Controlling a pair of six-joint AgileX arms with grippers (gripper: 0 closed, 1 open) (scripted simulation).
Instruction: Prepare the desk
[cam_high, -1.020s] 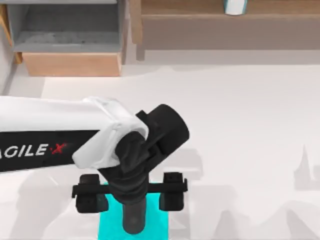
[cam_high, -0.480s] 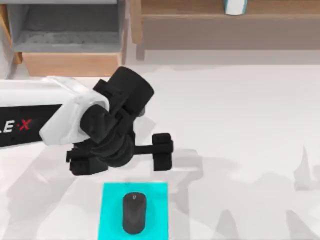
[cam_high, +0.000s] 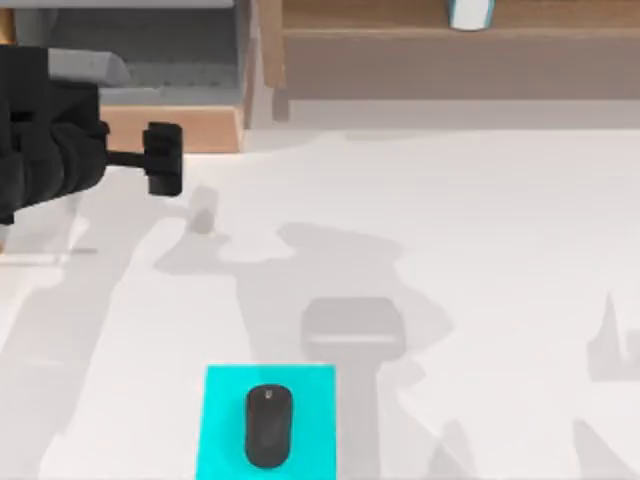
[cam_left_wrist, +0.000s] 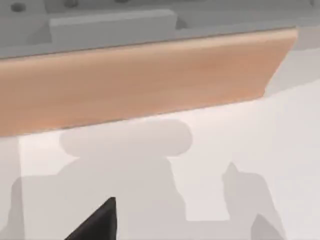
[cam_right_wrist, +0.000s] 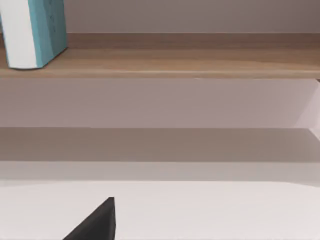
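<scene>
Landmark: the small bright cyan rectangular pad (cam_high: 270, 420), which lies at the near edge of the broad, flat, plain white desk (cam_high: 480, 260).
Mouse: a black oval computer mouse (cam_high: 268, 426) sits on the pad, roughly centred, long axis running front to back.
Desk: it spreads from the pad out to both sides and back to the tan wooden shelf and box units (cam_high: 150, 125).
My left gripper (cam_high: 85, 160): far behind the pad and off to its left, up against the wooden box front; its fingers stand wide apart and hold nothing.
My right gripper: I cannot tell how its fingers stand; its wrist camera faces the wooden shelf with a white and teal box (cam_right_wrist: 35, 32) on it.
Step in hand: as I judge it, the mouse placement is done.
Next move: probably drawing my left arm back out of the top view.
</scene>
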